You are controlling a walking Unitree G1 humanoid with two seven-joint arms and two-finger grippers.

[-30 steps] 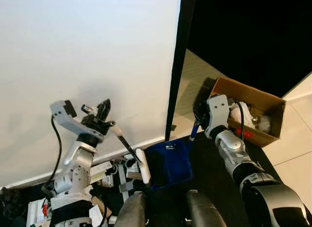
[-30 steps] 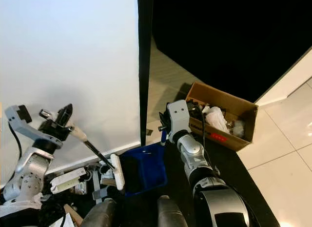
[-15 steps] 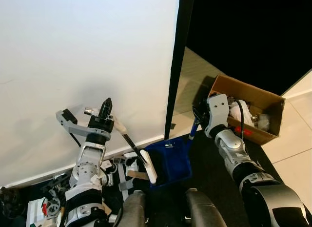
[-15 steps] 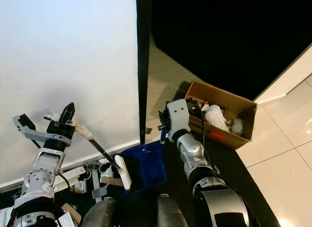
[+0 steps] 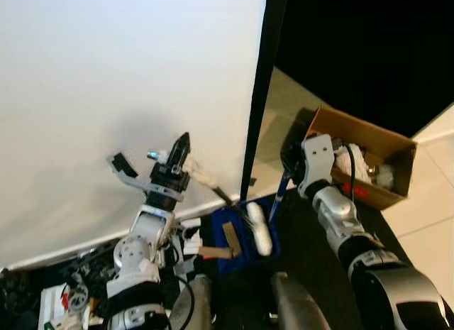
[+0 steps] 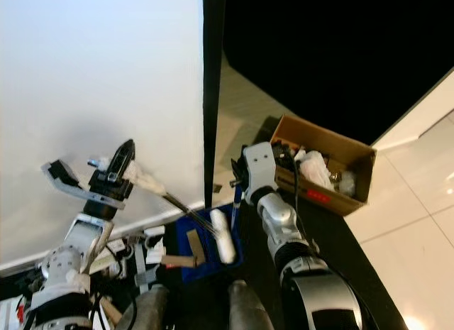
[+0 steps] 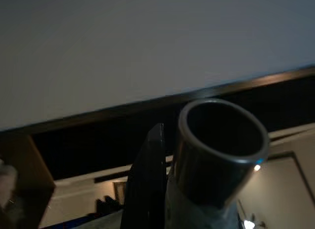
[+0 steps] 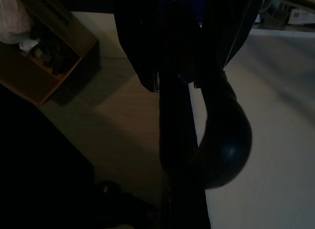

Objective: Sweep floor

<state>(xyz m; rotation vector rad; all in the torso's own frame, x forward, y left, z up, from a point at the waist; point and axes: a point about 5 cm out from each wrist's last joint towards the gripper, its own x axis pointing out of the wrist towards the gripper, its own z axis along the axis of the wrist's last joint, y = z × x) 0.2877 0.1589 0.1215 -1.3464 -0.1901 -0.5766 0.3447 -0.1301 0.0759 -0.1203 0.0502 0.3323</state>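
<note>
Left tool (image 5: 177, 154) clamps the hand brush's (image 5: 259, 227) stiff, light handle, bristle head over the blue dustpan (image 5: 243, 234); right tool (image 5: 289, 162) grips the dustpan's handle by the wall.

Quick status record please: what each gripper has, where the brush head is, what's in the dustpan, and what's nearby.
left gripper: shut on the white-wrapped brush handle
brush head: white, lying over the blue plastic dustpan
dustpan contents: a brown cardboard strip
right gripper: shut on the dustpan's blue upright handle
nearby: open brown cardboard box holding crumpled rubbish, beside the right arm
backdrop: white wall panel
</note>
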